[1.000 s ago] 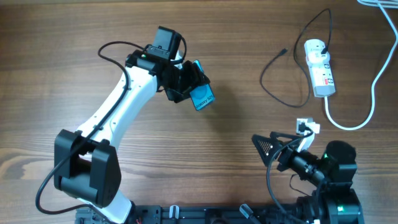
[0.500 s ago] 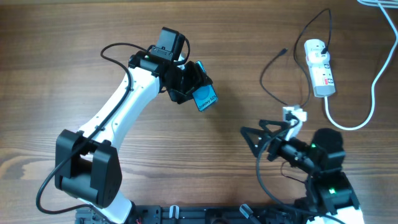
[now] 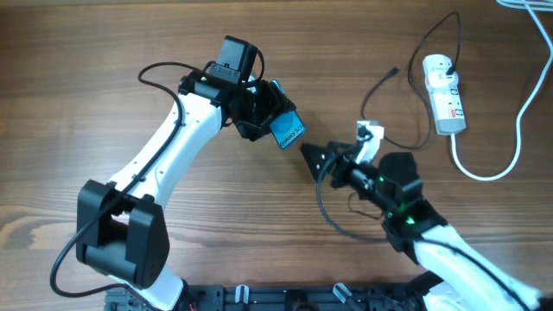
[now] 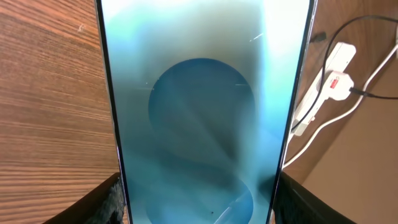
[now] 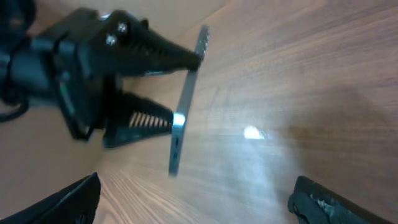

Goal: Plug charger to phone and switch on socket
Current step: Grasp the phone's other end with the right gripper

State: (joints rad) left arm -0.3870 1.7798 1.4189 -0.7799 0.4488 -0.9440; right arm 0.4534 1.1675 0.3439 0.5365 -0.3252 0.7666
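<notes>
My left gripper (image 3: 270,115) is shut on the phone (image 3: 286,130), holding it lifted and tilted above the table. In the left wrist view the phone's teal-blue screen (image 4: 199,106) fills the frame between the dark fingers (image 4: 106,199). My right gripper (image 3: 314,161) is open and empty, just right of the phone and pointing at it. The right wrist view shows the phone edge-on (image 5: 185,106) ahead of the wide-open right gripper (image 5: 202,202). The charger (image 3: 380,104) loops over the table, its connector tip (image 3: 394,72) lying free. The socket (image 3: 443,95) lies at the far right with a white plug in it.
A thick white cord (image 3: 517,130) curves from the socket toward the right edge. The socket (image 4: 328,78) and its cords also show behind the phone in the left wrist view. The left arm (image 3: 164,164) crosses the table's left half.
My right arm has swung up and left from the front right corner until its open gripper is close to the phone. The left gripper with the phone has barely shifted.
</notes>
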